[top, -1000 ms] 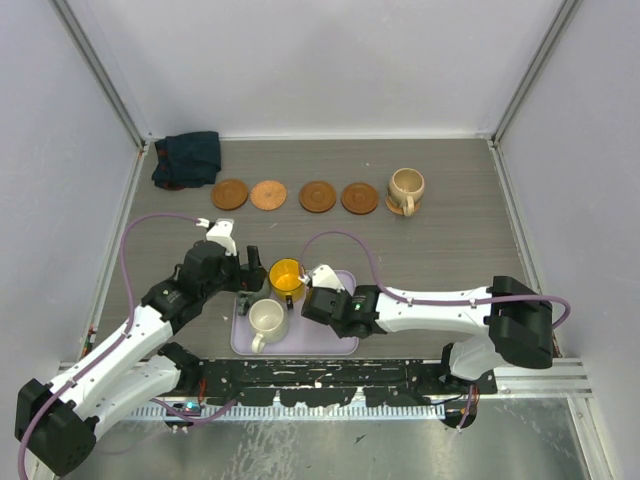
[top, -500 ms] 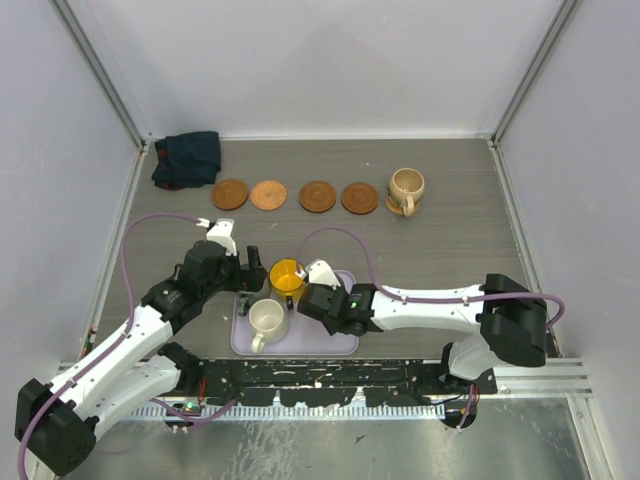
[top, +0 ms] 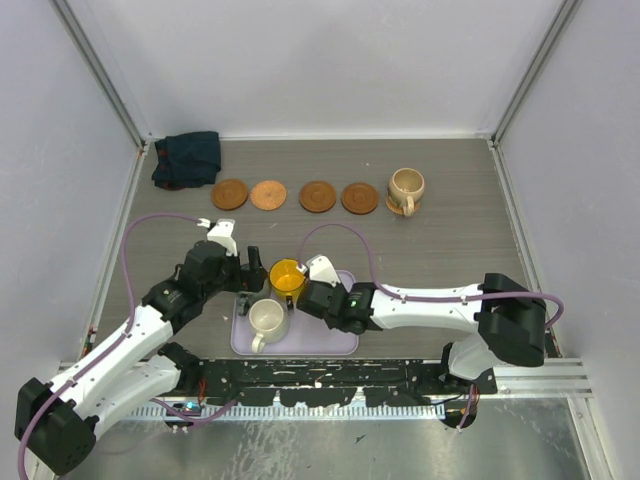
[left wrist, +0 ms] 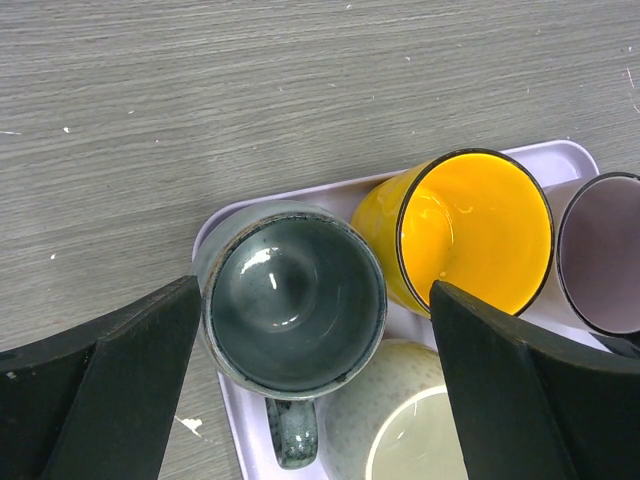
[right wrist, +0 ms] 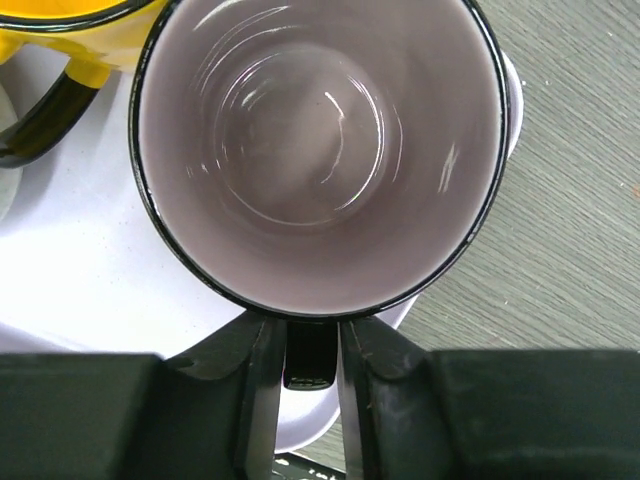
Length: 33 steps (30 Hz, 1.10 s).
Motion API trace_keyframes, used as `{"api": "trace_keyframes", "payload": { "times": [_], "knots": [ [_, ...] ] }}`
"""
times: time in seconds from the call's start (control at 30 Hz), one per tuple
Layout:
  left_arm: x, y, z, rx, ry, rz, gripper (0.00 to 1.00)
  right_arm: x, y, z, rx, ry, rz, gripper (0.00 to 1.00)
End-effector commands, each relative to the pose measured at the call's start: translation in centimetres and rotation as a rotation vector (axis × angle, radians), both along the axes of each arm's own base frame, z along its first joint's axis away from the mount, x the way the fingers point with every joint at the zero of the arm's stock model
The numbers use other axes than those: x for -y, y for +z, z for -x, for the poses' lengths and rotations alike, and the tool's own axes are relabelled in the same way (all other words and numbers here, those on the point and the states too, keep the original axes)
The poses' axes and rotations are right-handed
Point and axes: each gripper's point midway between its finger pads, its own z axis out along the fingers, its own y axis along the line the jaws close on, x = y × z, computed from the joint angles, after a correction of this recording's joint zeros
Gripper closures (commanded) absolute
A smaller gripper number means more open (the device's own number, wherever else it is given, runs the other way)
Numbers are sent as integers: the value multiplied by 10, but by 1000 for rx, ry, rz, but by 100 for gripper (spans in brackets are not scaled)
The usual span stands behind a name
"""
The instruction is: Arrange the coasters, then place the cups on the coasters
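Right claw [right wrist: 312, 345] pinches the dark handle of the mauve cup [right wrist: 320, 150], one finger against each side, at the bottom centre of its wrist view. The cup stands on the lavender tray [right wrist: 90, 270], just beside the yellow cup [right wrist: 60, 35] at upper left. Left claw [left wrist: 315, 300] gapes wide around the grey-green cup [left wrist: 290, 320], holding nothing. In the overhead view, four bare coasters [top: 318, 196] line the upper middle, and the tan cup [top: 405, 184] sits on a fifth at their right end.
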Motion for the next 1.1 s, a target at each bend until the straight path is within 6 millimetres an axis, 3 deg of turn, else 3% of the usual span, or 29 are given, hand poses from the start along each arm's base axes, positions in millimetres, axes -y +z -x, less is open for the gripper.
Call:
{"api": "trace_keyframes", "payload": {
  "times": [0.0, 0.1, 0.17, 0.2, 0.47, 0.63, 0.87, 1.07],
  "knots": [
    [7, 11, -6, 39, -8, 34, 2, -6, 3, -13, 46, -46, -47, 73],
    [7, 11, -6, 40, -7, 34, 2, -6, 2, -14, 38, -39, -50, 84],
    [7, 11, -7, 41, -8, 36, 2, -6, 3, -16, 40, -39, -51, 98],
    [8, 12, -7, 42, -9, 37, 2, -5, 3, -17, 44, -40, -50, 99],
    [7, 13, -7, 48, -8, 40, 2, -4, 20, -32, 97, -63, -101, 99],
    [7, 16, -8, 56, -9, 41, 2, 2, 40, -46, 175, -117, -131, 99],
    [8, 18, -10, 62, -9, 41, 2, 20, 72, -81, 264, -247, -182, 99],
    [10, 18, -15, 69, -19, 23, 2, 23, 94, -125, 345, -341, -202, 99]
  ]
}}
